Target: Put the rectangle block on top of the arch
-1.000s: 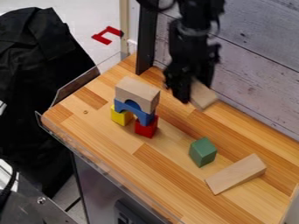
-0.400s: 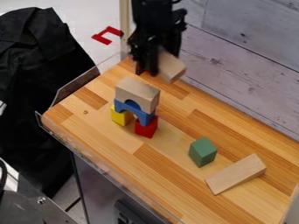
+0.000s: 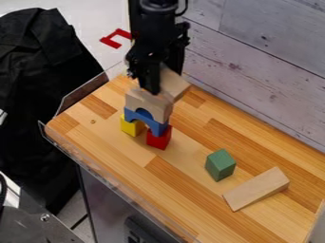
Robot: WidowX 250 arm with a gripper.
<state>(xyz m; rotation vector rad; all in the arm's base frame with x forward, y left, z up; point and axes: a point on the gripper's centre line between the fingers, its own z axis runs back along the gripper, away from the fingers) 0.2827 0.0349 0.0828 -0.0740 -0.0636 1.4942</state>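
Pale wood shows in the camera view between the fingers of the black gripper (image 3: 163, 79), which is closed on the rectangle block (image 3: 175, 86). One finger crosses the block's left part; the rest sticks out to the picture's right and slants down. Both are toward the upper-left end of the wooden surface (image 3: 109, 146), at the top of the stack. The block overlaps the upper right of the tan arch (image 3: 147, 101); whether they touch, I cannot tell. That arch sits on the blue arch (image 3: 156, 127), which spans the yellow block (image 3: 131, 126) and the red block (image 3: 159, 138). Well apart from the stack, toward the lower-right end of the surface, stands the green block (image 3: 220, 165), with the tan wedge (image 3: 256, 189) near it.
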